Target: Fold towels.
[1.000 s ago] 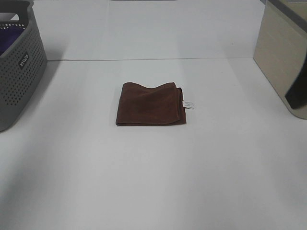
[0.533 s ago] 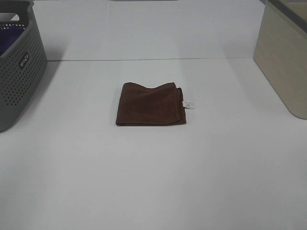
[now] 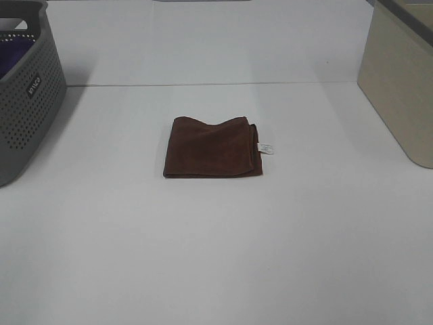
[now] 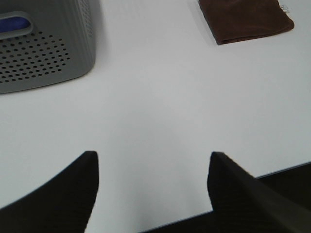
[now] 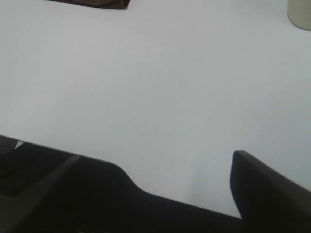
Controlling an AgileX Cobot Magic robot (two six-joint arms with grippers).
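A brown towel point(image 3: 212, 147) lies folded into a compact, roughly square packet in the middle of the white table point(image 3: 216, 257), its small white care tag point(image 3: 266, 148) sticking out at the edge nearer the beige bin point(image 3: 399, 84). The edges look fairly even, with a slight wave along the far side. On this evidence the fold of this towel appears finished — nothing about it calls for another crease.

Neither arm shows in the overhead view. The left gripper point(image 4: 153, 189) hangs over the near edge of the table, well apart from the towel point(image 4: 245, 20), its two dark fingers spread wide with bare tabletop between them and nothing held. The right gripper point(image 5: 175, 179) is likewise drawn back at the near edge, fingers apart and empty; only a sliver of the towel point(image 5: 92, 3) shows in its view.

What is left is probably in the grey perforated laundry basket point(image 3: 27, 95) at the left — something purple point(image 3: 12, 54) shows inside it, likely the next towel, though I cannot tell for certain.
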